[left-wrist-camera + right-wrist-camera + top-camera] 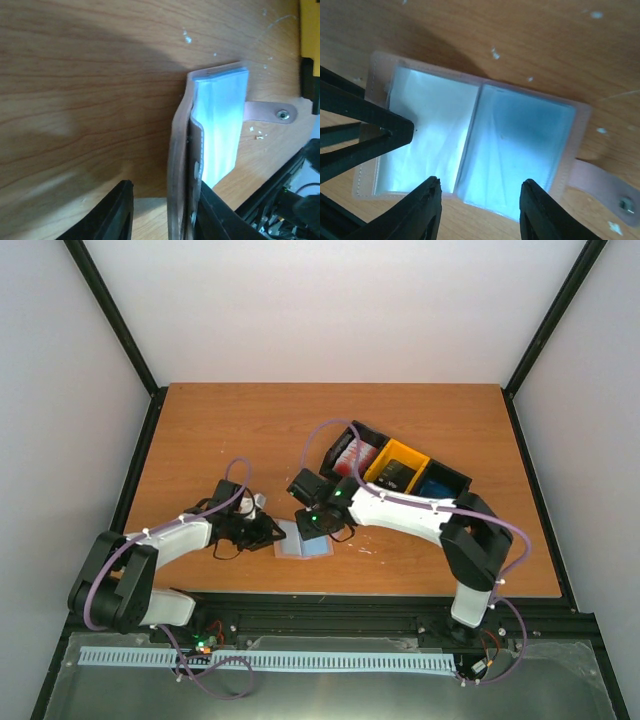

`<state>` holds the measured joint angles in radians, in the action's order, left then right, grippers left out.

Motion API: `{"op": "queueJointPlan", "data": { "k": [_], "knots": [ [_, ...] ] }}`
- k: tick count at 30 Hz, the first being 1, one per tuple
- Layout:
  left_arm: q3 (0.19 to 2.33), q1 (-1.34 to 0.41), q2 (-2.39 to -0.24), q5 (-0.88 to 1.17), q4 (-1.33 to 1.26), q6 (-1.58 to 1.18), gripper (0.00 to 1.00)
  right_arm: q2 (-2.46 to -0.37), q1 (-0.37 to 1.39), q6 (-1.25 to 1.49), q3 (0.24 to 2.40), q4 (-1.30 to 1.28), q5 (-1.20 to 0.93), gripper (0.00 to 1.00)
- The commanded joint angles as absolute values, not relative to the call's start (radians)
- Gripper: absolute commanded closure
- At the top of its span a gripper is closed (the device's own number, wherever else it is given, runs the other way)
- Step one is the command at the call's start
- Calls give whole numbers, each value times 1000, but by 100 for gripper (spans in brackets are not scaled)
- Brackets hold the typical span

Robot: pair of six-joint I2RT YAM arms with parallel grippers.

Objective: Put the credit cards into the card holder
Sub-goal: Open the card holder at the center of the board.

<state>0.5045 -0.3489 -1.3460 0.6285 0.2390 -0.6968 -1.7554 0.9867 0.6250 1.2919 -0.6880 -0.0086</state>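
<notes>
1. Card holder [303,543]: lies open on the surface [240,430], close to the near edge and between my two end effectors. Its pale see-through pockets face up.
2. My left end effector [162,210] straddles the holder's left cover, which stands up on edge between the fingers. One finger [215,215] touches the cover; a strip of wood shows between it and the other finger. I cannot tell whether the cover is truly clamped.
3. My right end effector [481,200] is partly open with nothing between the fingers. It sits above the holder's long edge, with the fingers roughly either side of the right pocket page. I cannot tell its height above the page.
4. The right page has a bluish tint. I cannot tell whether a card is inside.
5. The closing strap [597,185] sticks out from the right cover and lies flat on the wood.
6. Credit cards: the red ones [345,453] sit in one end compartment of the tray [452,472]. The tray stands at an angle, well apart from the holder, toward the far right. The other end compartment shows blue, too small to tell more.
7. Room for moving: bare wood shows beyond the holder and to its left. My right forearm crosses between holder and tray.
</notes>
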Motion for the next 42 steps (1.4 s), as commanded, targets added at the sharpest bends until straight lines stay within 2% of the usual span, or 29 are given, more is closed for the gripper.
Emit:
{"op": "queueJointPlan", "data": {
  "k": [1, 9, 15, 23, 35, 42],
  "knots": [
    [541, -354, -1309, 543, 310, -701, 63, -1835, 1019, 597, 1346, -673, -39, 56],
    [548, -354, -1270, 445, 383, -742, 53, -1945, 1033, 573, 1388, -684, -18, 52],
    [559, -354, -1316, 418, 418, -765, 54, -1992, 1078, 533, 1445, -744, 98, 34],
    [579, -353, -1269, 362, 446, -818, 54, -2089, 1137, 525, 1493, -831, 277, 23],
    [556, -295, -1063, 253, 523, -956, 54, -2084, 1141, 563, 1406, -771, 252, 20],
    [537, -287, -1011, 371, 440, -912, 52, -1967, 1119, 575, 1483, -777, 232, 20]
  ]
}}
